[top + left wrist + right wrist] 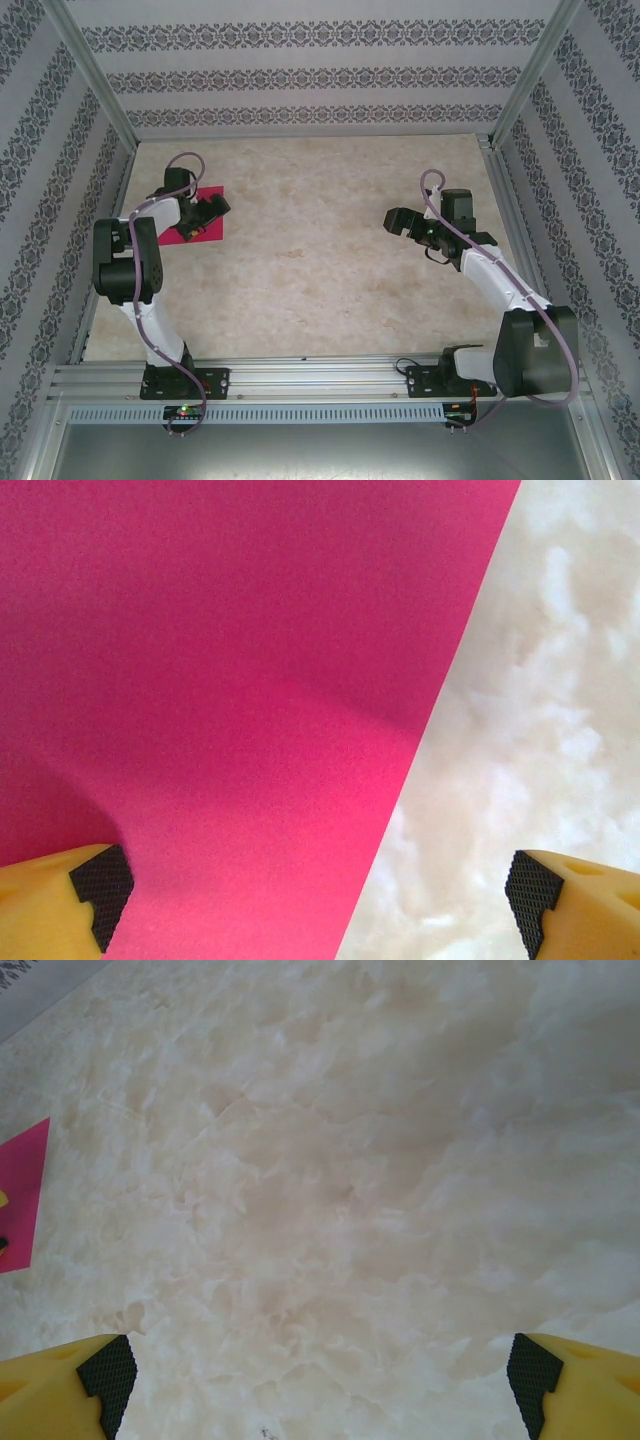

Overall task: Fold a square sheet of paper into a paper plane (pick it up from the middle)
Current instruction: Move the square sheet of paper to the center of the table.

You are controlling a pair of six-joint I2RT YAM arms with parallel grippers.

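1. Magenta-pink, the square sheet of paper (208, 232) lies flat on the marbled beige table (300, 270) in the left part of the top view, close to the table's left edge and towards its far side.
2. The left gripper (200, 220) hangs over the sheet there, covering much of it.
3. In the left wrist view the paper (230, 680) takes up the left and centre of the frame. Its straight edge runs diagonally from the upper right down to the bottom middle, with bare table (540, 680) to the right.
4. The left gripper (320, 890) is spread wide and grasps nothing. One black pad (100, 885) sits over the pink and the other over the table; whether either touches, I cannot tell.
5. The right gripper (397, 220) is right of centre in the top view, well apart from the sheet.
6. In the right wrist view the right gripper (320, 1370) is also released, above bare table (350, 1160), with a corner of the pink paper (22, 1195) at the left edge.
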